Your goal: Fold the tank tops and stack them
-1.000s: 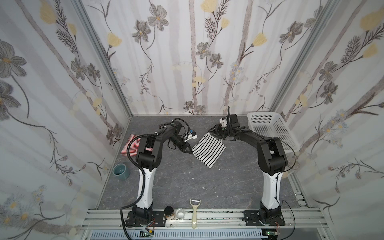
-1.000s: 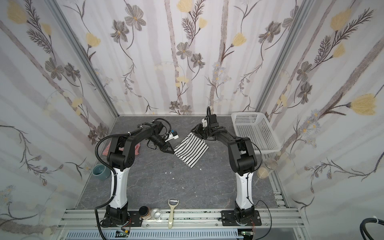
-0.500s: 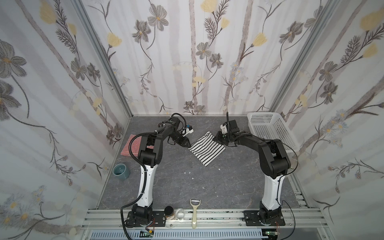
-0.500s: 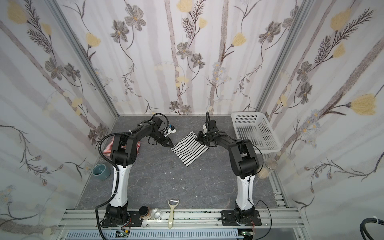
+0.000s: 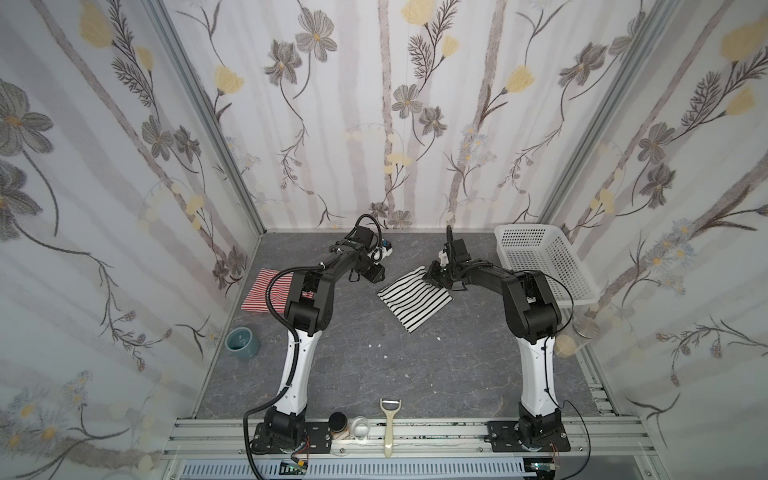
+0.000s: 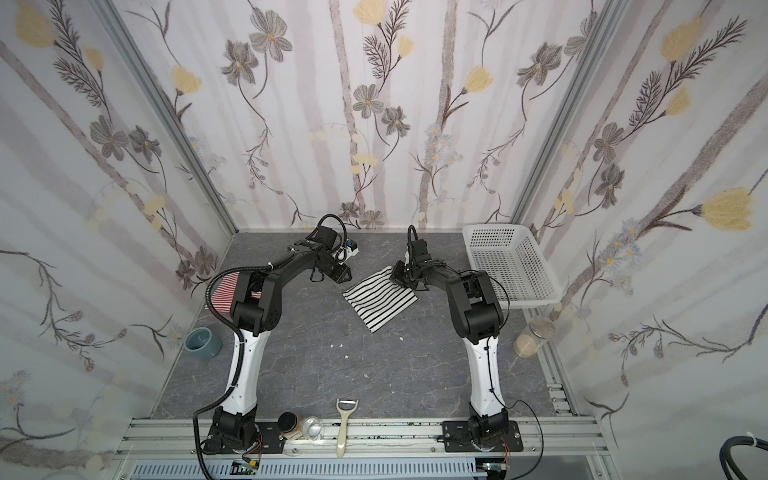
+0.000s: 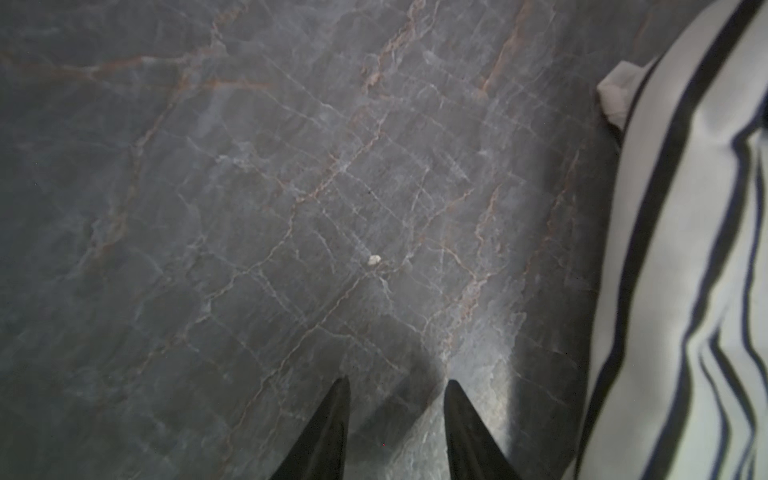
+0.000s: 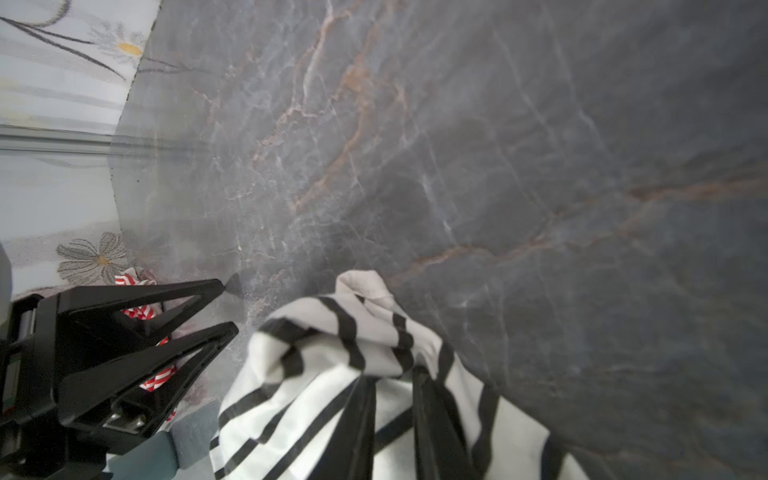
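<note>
The white tank top with black stripes (image 5: 415, 300) (image 6: 380, 302) lies folded on the grey table, near the middle. My right gripper (image 5: 433, 277) (image 6: 400, 277) sits low on its far corner. In the right wrist view that gripper (image 8: 392, 376) is shut on a bunched fold of the striped top (image 8: 299, 399). My left gripper (image 5: 376, 274) (image 6: 345, 275) hovers just left of the top, open and holding nothing (image 7: 398, 384); the top's edge (image 7: 673, 291) lies beside it. The red-and-white tank top (image 5: 266, 291) (image 6: 222, 291) lies at the far left, partly hidden by the left arm.
A white perforated basket (image 5: 540, 266) stands at the back right. A teal cup (image 5: 243, 340) sits by the left wall. A peeler (image 5: 390, 424) and small jars (image 5: 338, 422) rest on the front rail. Another jar (image 6: 540, 328) stands on the table near its right edge.
The left gripper let go of the black-striped top, opened and moved toward the back of the table. The top dropped flat onto the table. The right gripper came down with the top's far corner.
</note>
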You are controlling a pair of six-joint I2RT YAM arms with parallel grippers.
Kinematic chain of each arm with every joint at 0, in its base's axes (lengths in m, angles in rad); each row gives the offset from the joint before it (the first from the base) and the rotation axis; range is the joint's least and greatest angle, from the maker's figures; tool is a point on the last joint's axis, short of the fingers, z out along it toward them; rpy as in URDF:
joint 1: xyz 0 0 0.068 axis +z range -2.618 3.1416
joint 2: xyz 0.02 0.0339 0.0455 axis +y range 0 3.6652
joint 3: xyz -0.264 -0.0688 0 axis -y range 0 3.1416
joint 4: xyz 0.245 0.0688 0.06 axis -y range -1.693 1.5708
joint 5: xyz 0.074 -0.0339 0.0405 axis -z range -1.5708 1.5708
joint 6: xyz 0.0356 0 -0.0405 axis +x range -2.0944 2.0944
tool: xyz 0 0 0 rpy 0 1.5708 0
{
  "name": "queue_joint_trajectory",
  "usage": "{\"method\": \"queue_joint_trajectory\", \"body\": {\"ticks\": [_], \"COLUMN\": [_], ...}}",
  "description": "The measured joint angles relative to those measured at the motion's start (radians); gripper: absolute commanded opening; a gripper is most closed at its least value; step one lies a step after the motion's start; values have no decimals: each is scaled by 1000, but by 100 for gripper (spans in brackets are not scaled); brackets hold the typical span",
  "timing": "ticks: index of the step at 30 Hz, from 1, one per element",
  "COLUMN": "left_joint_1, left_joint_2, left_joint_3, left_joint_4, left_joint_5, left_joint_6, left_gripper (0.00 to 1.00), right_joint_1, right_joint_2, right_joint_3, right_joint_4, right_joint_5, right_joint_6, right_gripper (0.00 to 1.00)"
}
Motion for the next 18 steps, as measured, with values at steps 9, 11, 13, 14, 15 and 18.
{"method": "queue_joint_trajectory", "body": {"ticks": [9,11,13,14,15,18], "left_joint_1": [22,34,45,49,53,63], "left_joint_2": [-127,-186,-251,-276,-301,-355], "left_joint_3": [-138,-189,-246,-273,-305,-407], "left_joint_4": [-27,-39,-36,-34,-32,-37], "left_joint_5": [-42,-14,35,60,90,179], "left_joint_6": [-71,-102,-132,-140,-153,-181], "left_gripper": [50,53,55,55,56,56], "right_joint_1": [31,44,60,67,73,85], "right_joint_2": [-245,-315,-395,-424,-451,-500], "right_joint_3": [-325,-392,-459,-483,-509,-568], "right_joint_4": [57,64,81,89,98,97], "right_joint_5": [61,70,79,90,96,132], "right_joint_6": [111,126,141,144,146,151], "right_gripper": [26,27,28,28,28,28]}}
